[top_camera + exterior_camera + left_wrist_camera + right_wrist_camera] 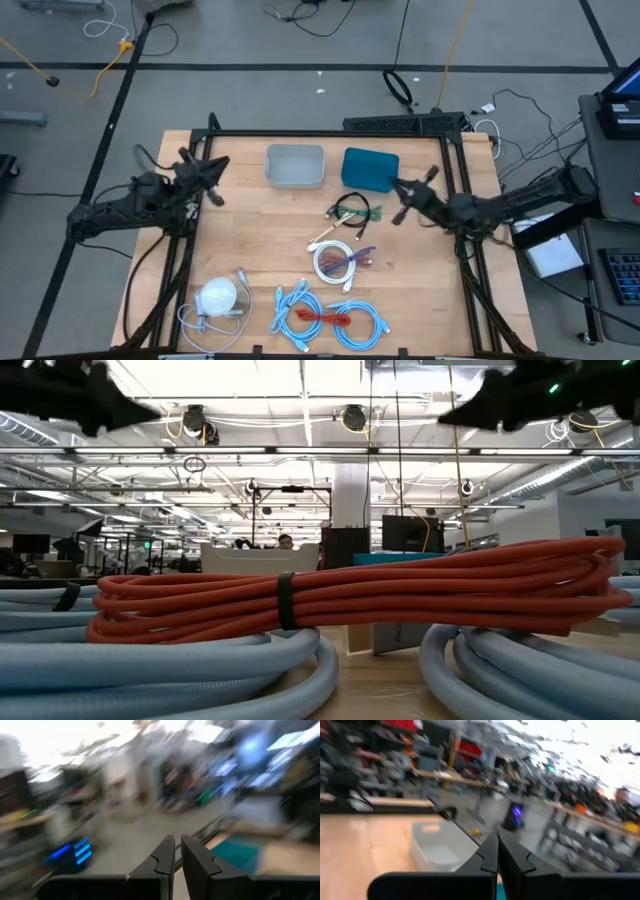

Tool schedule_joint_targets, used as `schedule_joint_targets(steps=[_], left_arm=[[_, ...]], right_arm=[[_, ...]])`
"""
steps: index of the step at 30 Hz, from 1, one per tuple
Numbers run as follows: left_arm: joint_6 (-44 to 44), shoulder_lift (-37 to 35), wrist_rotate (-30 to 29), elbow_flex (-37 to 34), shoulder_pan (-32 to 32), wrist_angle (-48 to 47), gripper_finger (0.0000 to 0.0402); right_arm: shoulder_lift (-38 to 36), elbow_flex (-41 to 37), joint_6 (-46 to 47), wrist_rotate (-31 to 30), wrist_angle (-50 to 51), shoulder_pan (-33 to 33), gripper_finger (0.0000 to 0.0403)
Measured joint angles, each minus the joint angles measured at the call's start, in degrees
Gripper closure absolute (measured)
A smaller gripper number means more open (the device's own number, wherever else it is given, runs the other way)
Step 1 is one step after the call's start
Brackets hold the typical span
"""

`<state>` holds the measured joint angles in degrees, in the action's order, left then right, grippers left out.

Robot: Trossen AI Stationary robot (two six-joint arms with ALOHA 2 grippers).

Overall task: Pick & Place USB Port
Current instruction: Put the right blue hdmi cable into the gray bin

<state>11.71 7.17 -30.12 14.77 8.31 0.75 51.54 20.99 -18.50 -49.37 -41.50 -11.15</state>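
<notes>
Left gripper (213, 178) raised at counter (260, 250) edge, fingers nearly together, empty. Grey bin (295, 166), teal bin (370, 168) beside it; USB cables (352, 212) mid-counter, possibly the task's. Blue cables (330, 318) in front. Right gripper (405, 200) closed, empty.

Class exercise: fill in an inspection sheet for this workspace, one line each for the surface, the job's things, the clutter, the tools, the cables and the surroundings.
Surface: wooden table, mostly bare at its left.
Job's things: grey bin and teal bin side by side at the far edge.
Clutter: white round device near the front.
Tools: left tool shut, holding nothing; right tool shut, holding nothing; both raised.
Cables: black-green bundle, white coil, blue coils, red coil.
Surroundings: floor cables beyond the table; a person far back in the low view.
</notes>
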Motion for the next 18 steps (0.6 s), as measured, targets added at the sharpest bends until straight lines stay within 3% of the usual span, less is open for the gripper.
schedule_joint_targets(steps=[3,6,10,14,18], left_arm=[[0.0,4.94,-12.6,0.47,0.03,-4.93,0.0364],[0.24,9.89,-18.16,0.47,0.6,-4.37,0.0364],[2.11,15.38,-15.6,0.53,2.46,2.63,0.0364],[1.92,18.58,-11.78,0.83,3.65,3.88,0.0364],[-0.28,20.49,-11.2,2.83,3.98,-1.97,0.0364]], right_arm=[[7.88,0.17,7.68,0.06,4.04,4.99,0.0403],[15.91,1.02,23.4,6.24,17.68,10.92,0.0398],[24.61,6.87,39.74,20.45,31.88,16.76,0.037],[28.39,12.37,41.06,30.97,32.19,17.31,0.032],[28.69,18.28,39.24,34.7,32.77,15.16,0.0269]])
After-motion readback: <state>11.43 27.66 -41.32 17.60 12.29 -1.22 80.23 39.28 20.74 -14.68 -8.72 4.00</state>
